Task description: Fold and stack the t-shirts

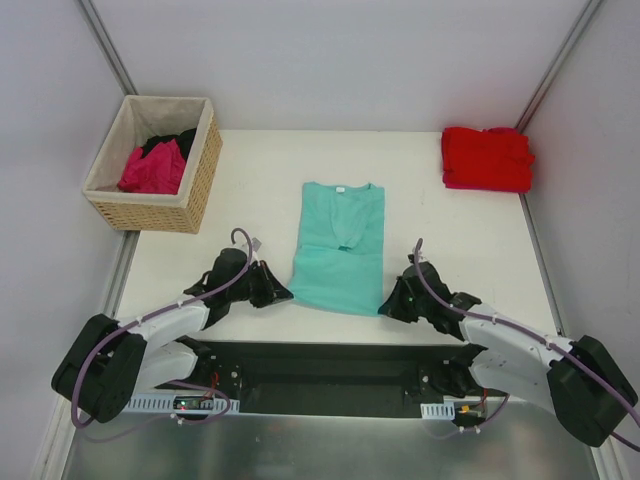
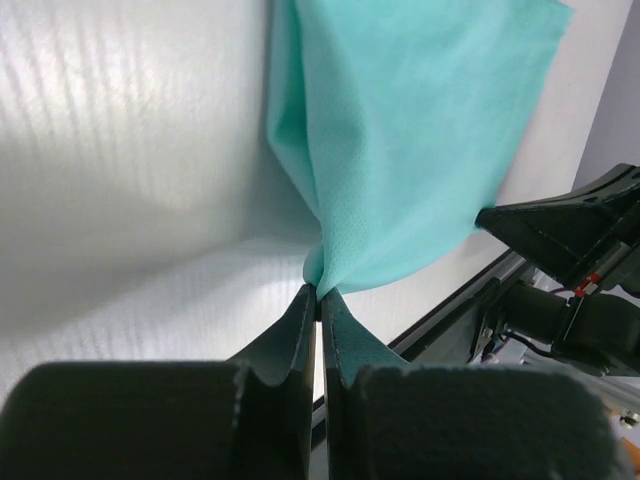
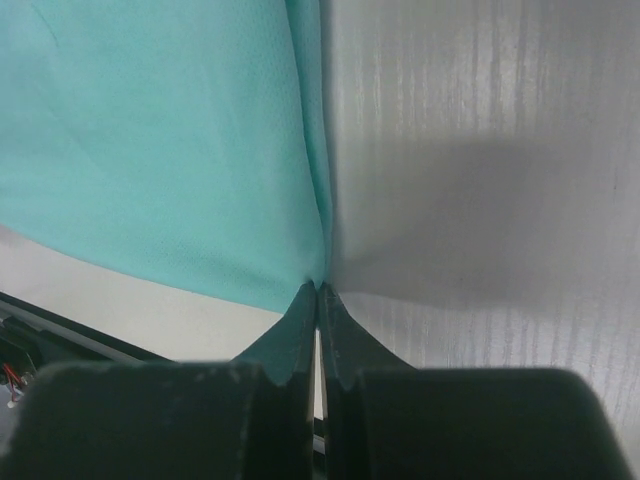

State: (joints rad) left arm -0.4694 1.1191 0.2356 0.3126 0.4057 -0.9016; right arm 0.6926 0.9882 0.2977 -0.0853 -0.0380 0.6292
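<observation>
Overhead view with two wrist views. The table (image 1: 450, 250) carries everything shown.

The teal t-shirt (image 1: 338, 250) lies flat between the two claws. It is already narrowed to a long panel that runs from the claws toward the far side, collar end farthest from them. Its near hem sits at the claw tips.

The basket (image 1: 150, 205) stands well beyond the left claw (image 1: 283, 296) and out to its left. Inside it, a magenta t-shirt (image 1: 152, 170) lies bunched in front of a black t-shirt (image 1: 170, 142).

The red t-shirt (image 1: 487, 158) sits folded, well beyond the right claw (image 1: 388, 305) and out to its right.

The left claw is clenched on the near left corner of the teal t-shirt. Its wrist view shows cloth (image 2: 400, 130) gathered into the closed tips (image 2: 319, 292). The right claw is likewise clenched on the near right corner, with cloth (image 3: 150, 130) drawn to a point at its tips (image 3: 317, 287).

A small white label (image 1: 340, 188) marks the collar, at the end of the shirt farthest from both claws.

Handling, as a judgement: the cloth looks thin, light and limp, so it should drape and slide rather than hold a shape. The two hem corners are the fitting hold. Carrying them level toward the collar should halve the panel, while uneven travel would likely skew the fold.
</observation>
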